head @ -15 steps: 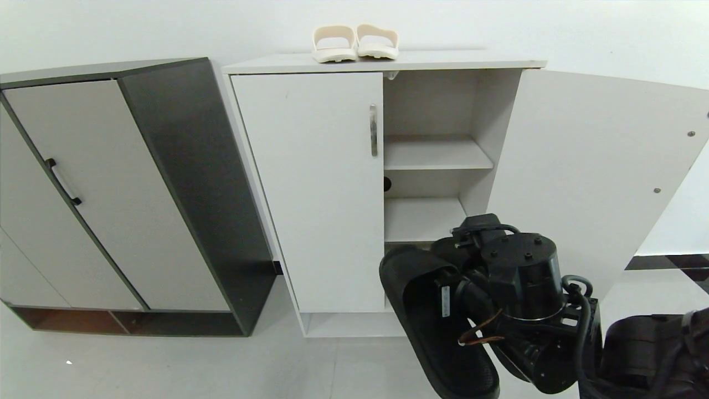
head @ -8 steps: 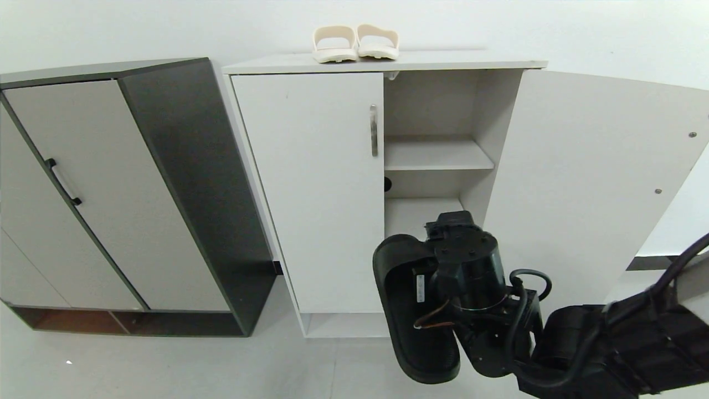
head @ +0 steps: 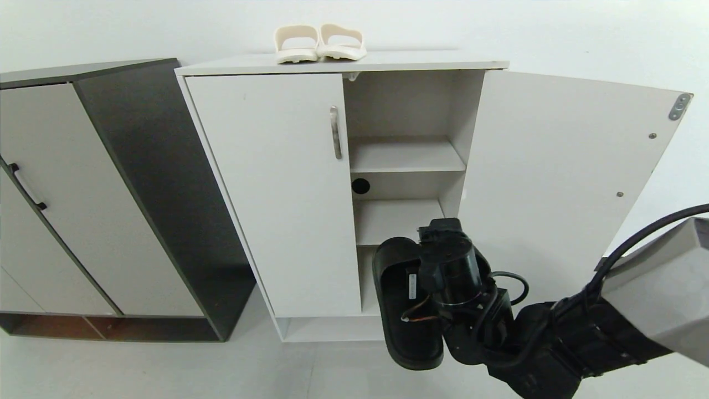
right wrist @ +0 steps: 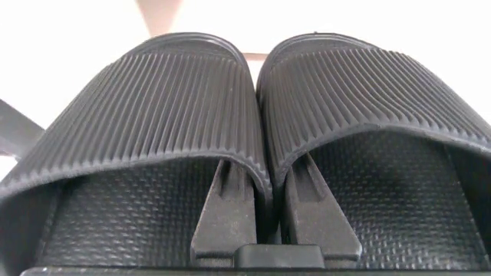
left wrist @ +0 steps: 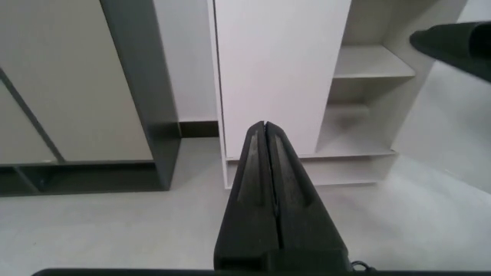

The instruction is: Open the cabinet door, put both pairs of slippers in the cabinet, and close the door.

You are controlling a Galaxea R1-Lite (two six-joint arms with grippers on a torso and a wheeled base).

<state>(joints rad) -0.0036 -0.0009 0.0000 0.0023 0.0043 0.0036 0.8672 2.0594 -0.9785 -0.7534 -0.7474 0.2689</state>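
My right gripper (right wrist: 265,208) is shut on a pair of black slippers (head: 400,299), pinching their two inner side walls together, one finger inside each shoe. The pair hangs toes-up just in front of the lower part of the white cabinet's (head: 388,60) open right half, level with its bottom compartment. The cabinet's right door (head: 554,177) stands swung wide open and its left door (head: 277,194) is closed. A pair of beige slippers (head: 320,43) sits on the cabinet top. My left gripper (left wrist: 265,138) is shut on nothing, well above the floor, facing the cabinet (left wrist: 280,69).
Inside the open half are an upper shelf (head: 404,155) and a middle shelf (head: 396,219), both bare. A grey and dark cabinet (head: 138,183) stands to the white one's left, with a gap between them. The open door bounds the space on the right.
My right arm has carried the black slippers left and forward, closer to the cabinet opening. The head camera has also turned, shifting the whole scene leftward.
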